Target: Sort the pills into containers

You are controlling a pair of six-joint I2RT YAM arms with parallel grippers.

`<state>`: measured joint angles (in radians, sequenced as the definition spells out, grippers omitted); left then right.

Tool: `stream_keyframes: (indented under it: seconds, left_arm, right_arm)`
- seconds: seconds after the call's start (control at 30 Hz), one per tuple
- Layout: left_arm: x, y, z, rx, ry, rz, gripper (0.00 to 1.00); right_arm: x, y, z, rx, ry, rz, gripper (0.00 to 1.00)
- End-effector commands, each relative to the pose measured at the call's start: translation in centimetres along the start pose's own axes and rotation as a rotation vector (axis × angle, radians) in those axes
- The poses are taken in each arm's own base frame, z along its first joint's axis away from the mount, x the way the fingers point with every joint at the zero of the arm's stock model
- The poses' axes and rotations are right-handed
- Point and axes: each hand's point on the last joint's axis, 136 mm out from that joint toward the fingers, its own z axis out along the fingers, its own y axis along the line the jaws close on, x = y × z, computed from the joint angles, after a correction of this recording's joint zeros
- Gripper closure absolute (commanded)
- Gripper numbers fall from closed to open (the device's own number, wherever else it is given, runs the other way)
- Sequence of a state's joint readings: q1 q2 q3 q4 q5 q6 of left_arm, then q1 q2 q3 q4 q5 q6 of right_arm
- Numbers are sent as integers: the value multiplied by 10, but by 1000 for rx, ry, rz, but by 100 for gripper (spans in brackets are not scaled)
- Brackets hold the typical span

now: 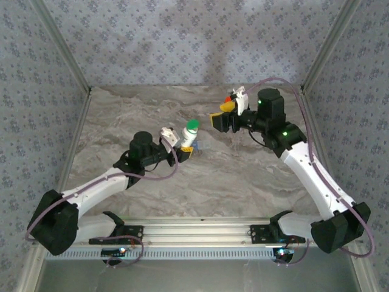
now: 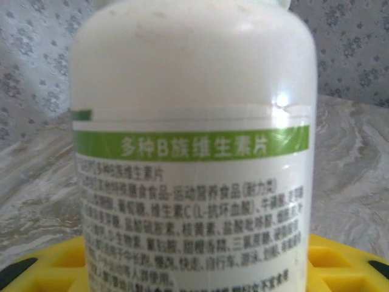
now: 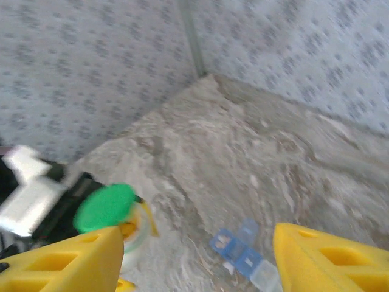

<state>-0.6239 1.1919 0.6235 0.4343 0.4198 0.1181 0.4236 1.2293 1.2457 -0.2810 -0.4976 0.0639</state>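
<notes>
My left gripper (image 1: pixel 184 148) is shut on a white bottle with a green cap (image 1: pixel 190 135), held upright near the middle of the table. In the left wrist view the bottle (image 2: pixel 194 121) stands between the yellow fingers (image 2: pixel 51 267). The containers, a small blue and clear pill box (image 1: pixel 198 146), lie on the table just right of the bottle. My right gripper (image 1: pixel 220 120) hovers to the right of the bottle and above it, open and empty. Its wrist view shows the green cap (image 3: pixel 104 207) at lower left and the pill box (image 3: pixel 243 254) below the wide gap of that gripper (image 3: pixel 194 258). The pills are hidden.
The marble-patterned table (image 1: pixel 255 182) is boxed in by patterned walls on three sides, with metal corner posts (image 1: pixel 61 55). An aluminium rail (image 1: pixel 194 230) runs along the near edge between the arm bases.
</notes>
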Motion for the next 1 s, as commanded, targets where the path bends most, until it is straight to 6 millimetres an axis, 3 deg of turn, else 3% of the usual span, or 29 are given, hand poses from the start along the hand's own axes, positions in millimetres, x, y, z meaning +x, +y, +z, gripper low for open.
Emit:
stream_keyframes:
  seconds: [0.0, 0.2, 0.5, 0.7, 0.8, 0.97]
  left_arm:
    - [-27, 6, -7, -48, -94, 24, 100]
    - [-28, -1, -7, -9, -96, 21, 100]
    - [-19, -3, -4, 2, -72, 17, 100]
    - [-13, -4, -2, 5, -57, 19, 100]
    - [-11, -3, -1, 5, -45, 21, 100]
    - [-8, -5, 1, 13, -32, 21, 100]
  right_arm:
    - [20, -22, 19, 130, 50, 115, 34]
    - [20, -18, 43, 136, 58, 134, 34]
    - [-9, 13, 61, 106, 51, 2, 34]
    - [-4, 26, 73, 87, 78, -33, 34]
    - [4, 26, 77, 118, 117, -64, 34]
    - [0, 15, 69, 181, 115, -98, 33]
